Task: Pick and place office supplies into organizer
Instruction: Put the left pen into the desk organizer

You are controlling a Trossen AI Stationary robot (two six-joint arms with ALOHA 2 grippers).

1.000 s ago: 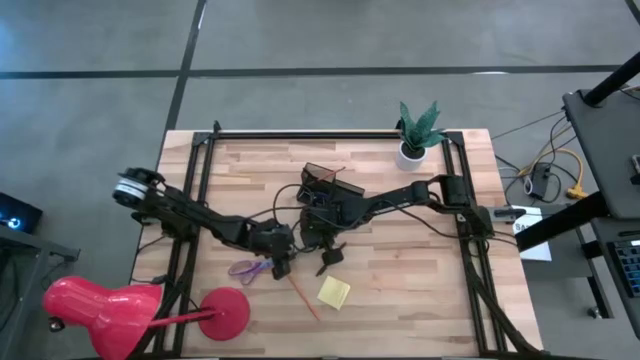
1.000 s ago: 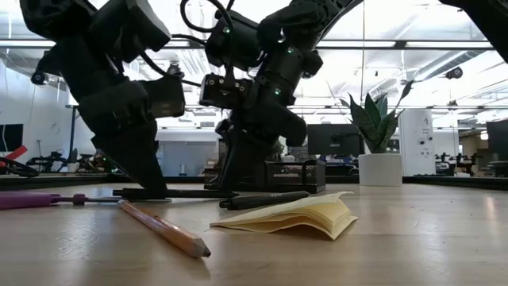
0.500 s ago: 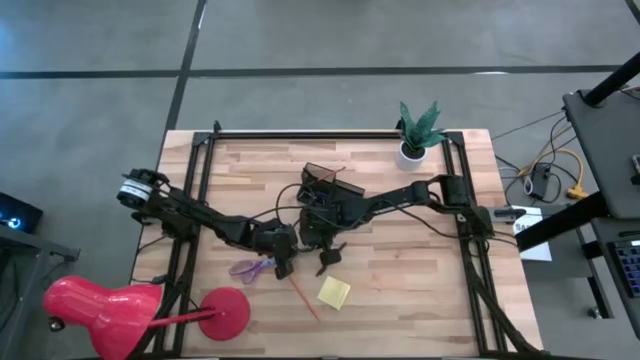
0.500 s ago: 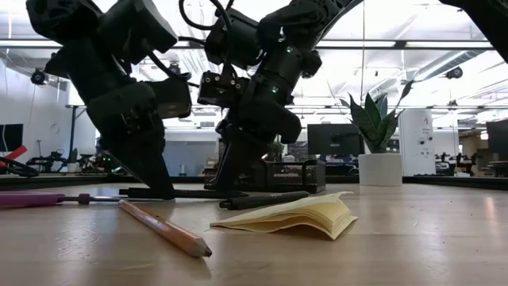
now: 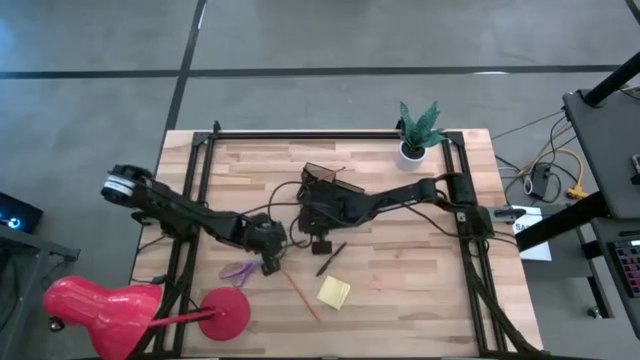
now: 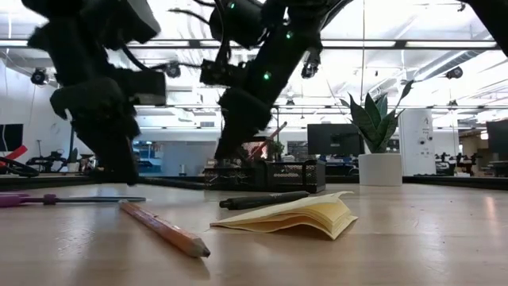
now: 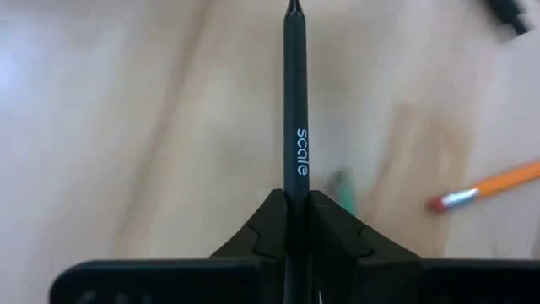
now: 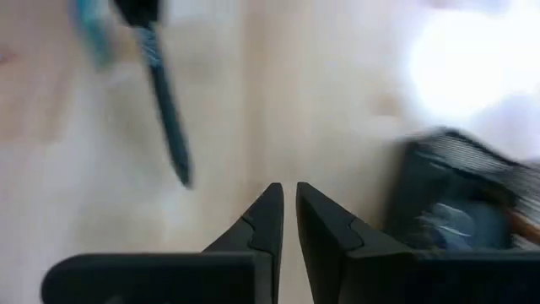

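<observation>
Now the left gripper (image 7: 296, 201) has its jaws clamped on a pen (image 7: 295, 101) above the tabletop (image 5: 420, 280). Empty, the right gripper (image 8: 288, 198) hangs by the organizer (image 5: 322, 185), jaws closed.

The long black pen (image 7: 295, 127) disappears between dark fingers; the orange pencil (image 7: 494, 187) is cut off by the picture's edge.

Grey floor (image 5: 300, 40) surrounds the table; ceiling strip lights (image 6: 413, 45) glow.
</observation>
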